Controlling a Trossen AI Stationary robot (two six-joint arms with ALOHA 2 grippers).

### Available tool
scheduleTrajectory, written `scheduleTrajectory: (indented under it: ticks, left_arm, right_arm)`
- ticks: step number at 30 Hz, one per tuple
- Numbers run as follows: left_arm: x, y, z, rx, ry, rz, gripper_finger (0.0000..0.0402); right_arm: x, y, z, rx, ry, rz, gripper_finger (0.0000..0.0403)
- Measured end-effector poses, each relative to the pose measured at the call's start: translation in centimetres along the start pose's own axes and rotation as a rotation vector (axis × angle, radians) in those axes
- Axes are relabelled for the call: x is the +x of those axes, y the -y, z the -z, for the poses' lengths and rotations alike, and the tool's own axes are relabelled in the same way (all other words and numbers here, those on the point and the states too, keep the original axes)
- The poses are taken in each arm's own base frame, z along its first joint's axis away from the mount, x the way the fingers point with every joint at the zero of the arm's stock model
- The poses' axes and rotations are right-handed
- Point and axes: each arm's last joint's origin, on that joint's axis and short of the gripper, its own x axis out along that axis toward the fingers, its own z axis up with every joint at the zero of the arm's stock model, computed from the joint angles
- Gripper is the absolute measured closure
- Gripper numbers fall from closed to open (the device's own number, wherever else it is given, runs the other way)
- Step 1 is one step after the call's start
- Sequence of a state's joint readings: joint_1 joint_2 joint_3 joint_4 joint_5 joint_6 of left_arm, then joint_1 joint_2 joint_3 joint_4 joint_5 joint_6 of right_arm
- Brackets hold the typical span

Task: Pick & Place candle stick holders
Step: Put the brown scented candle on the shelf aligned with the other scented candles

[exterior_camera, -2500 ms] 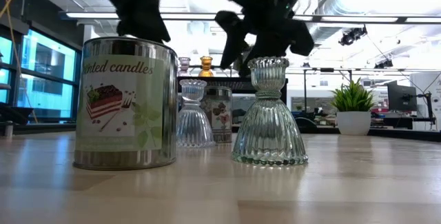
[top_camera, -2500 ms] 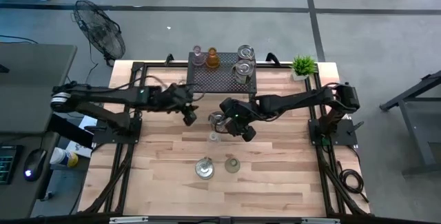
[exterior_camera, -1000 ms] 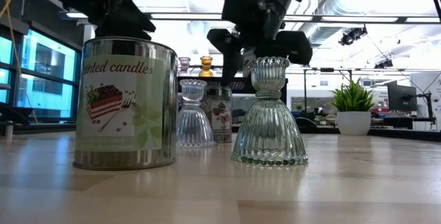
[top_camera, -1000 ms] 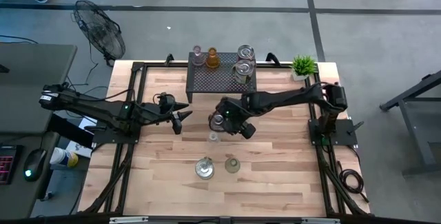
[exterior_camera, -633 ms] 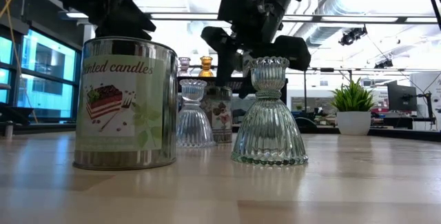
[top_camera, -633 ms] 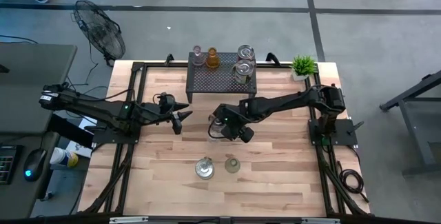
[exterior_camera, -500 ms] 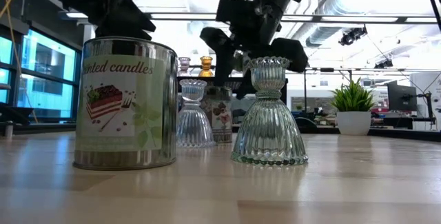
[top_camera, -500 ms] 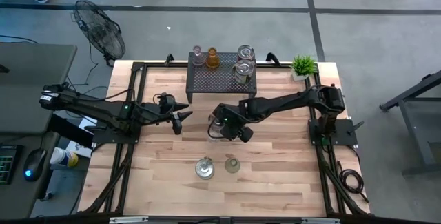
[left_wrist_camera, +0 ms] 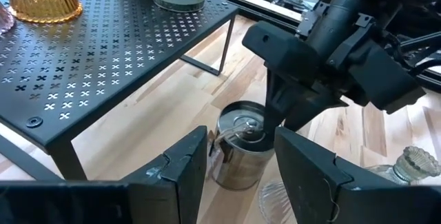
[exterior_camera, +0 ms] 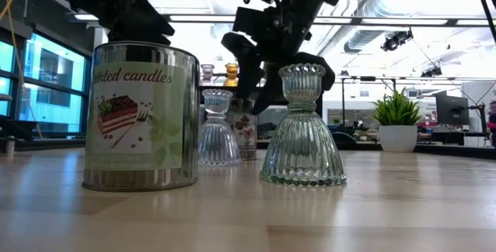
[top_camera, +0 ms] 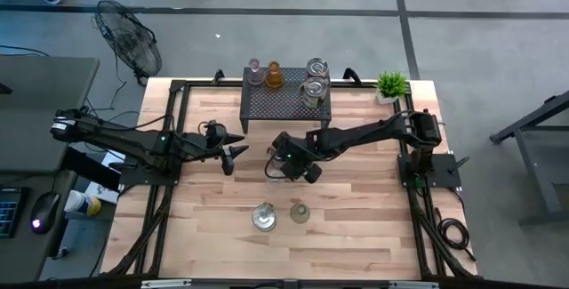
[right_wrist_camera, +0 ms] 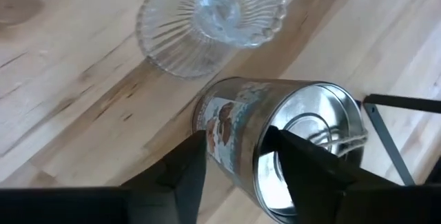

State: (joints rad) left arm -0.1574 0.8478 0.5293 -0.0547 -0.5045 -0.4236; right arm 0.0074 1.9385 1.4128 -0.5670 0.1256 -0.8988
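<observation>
A small silver tin holder [right_wrist_camera: 275,141] stands upright on the table in front of the black rack [top_camera: 286,102]. My right gripper [right_wrist_camera: 234,151] is right above it, slanting down. It is open, with one finger inside the tin's open top and one outside. A clear ribbed glass holder [right_wrist_camera: 210,17] stands just beside the tin, toward the near edge. My left gripper [left_wrist_camera: 241,162] hovers open and empty toward the table's left [top_camera: 233,151], facing the tin. On the rack stand a pinkish holder [top_camera: 254,67], an amber one [top_camera: 275,77] and two silver tins [top_camera: 315,80]. My right gripper stands astride the small tin's rim [right_wrist_camera: 241,131], one finger [right_wrist_camera: 303,162] inside the tin and one [right_wrist_camera: 179,169] outside against its labelled side. It comes from above, slanting. Whether the fingers touch the wall I cannot tell. The tin stands upright on the table.
Nearer the front edge stand a big "scented candles" tin [exterior_camera: 139,112] and a greenish ribbed glass holder [exterior_camera: 303,128]. A potted plant [top_camera: 390,84] sits at the far right corner. Bare wood lies to the left and right of the middle group.
My right gripper has sunk and tipped further down over the small tin, moving a little toward the table's left. Its fingers have drawn closer together around the tin's rim. The tin and the glass holders have kept their places.
</observation>
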Motion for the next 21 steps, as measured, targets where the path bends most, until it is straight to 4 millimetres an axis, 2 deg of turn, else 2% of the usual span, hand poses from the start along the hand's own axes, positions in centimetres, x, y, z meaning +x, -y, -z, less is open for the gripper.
scheduleTrajectory:
  ticks: [9,21]
  left_arm:
    - [0.0,0.02,0.02,0.003,-0.004,0.007,0.0236]
    - [0.0,0.05,0.07,0.003,-0.014,0.022,0.0236]
  right_arm:
    - [0.04,-0.12,0.05,0.005,-0.019,0.0,0.0293]
    - [0.08,-0.26,0.11,0.023,-0.013,-0.021,0.0321]
